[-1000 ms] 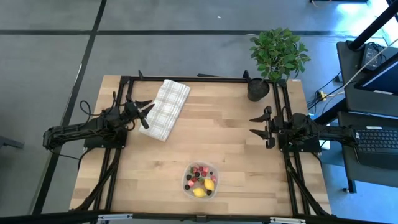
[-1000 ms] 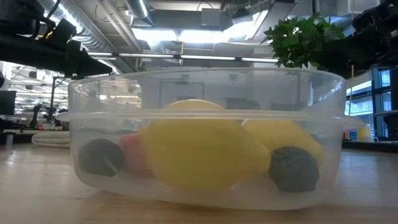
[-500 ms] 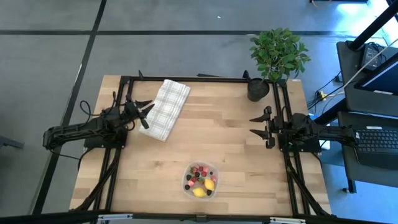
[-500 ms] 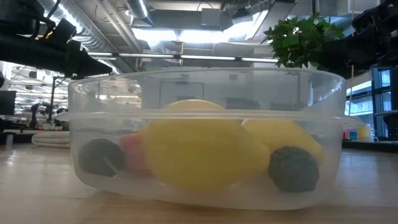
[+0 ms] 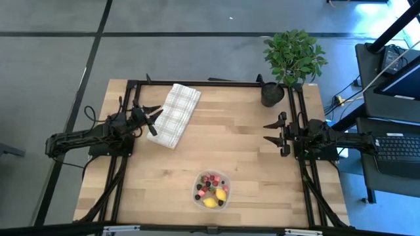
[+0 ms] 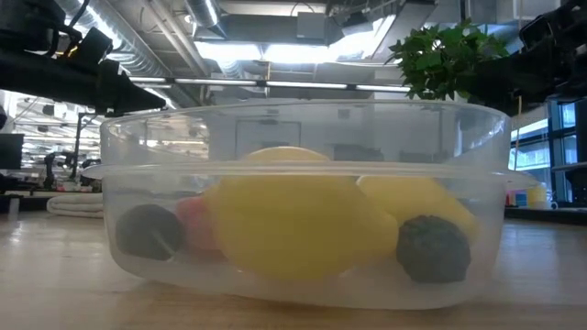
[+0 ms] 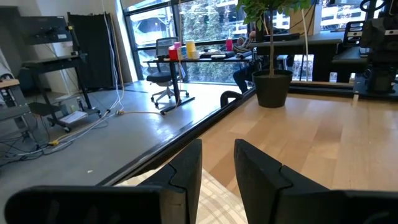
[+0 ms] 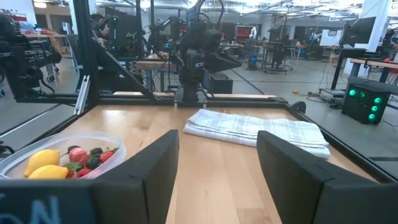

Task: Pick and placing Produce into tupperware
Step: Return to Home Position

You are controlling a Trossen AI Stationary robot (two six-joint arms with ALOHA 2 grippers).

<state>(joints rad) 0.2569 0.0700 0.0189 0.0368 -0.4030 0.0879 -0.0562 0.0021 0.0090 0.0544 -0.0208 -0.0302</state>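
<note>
The tupperware [image 5: 196, 195], a small round clear bowl, stands near the table's front edge at the middle. The produce [image 5: 211, 188] lies inside it: two yellow lemon-like pieces [image 6: 293, 225], plus red, pink and dark berries [image 8: 87, 157]. My left gripper [image 5: 156, 120] hovers open and level at the table's left side, over the left edge of a checked cloth [image 5: 176, 115], with nothing between its fingers [image 7: 217, 149]. My right gripper [image 5: 268, 131] hovers open and level at the table's right side, pointing toward the left, also with nothing between its fingers [image 8: 217, 140].
The folded white checked cloth [image 8: 258, 130] lies flat at the far left of the table. A green plant in a black pot [image 5: 272, 94] stands at the far right corner. Black frame rails run along the table's far, left and right edges.
</note>
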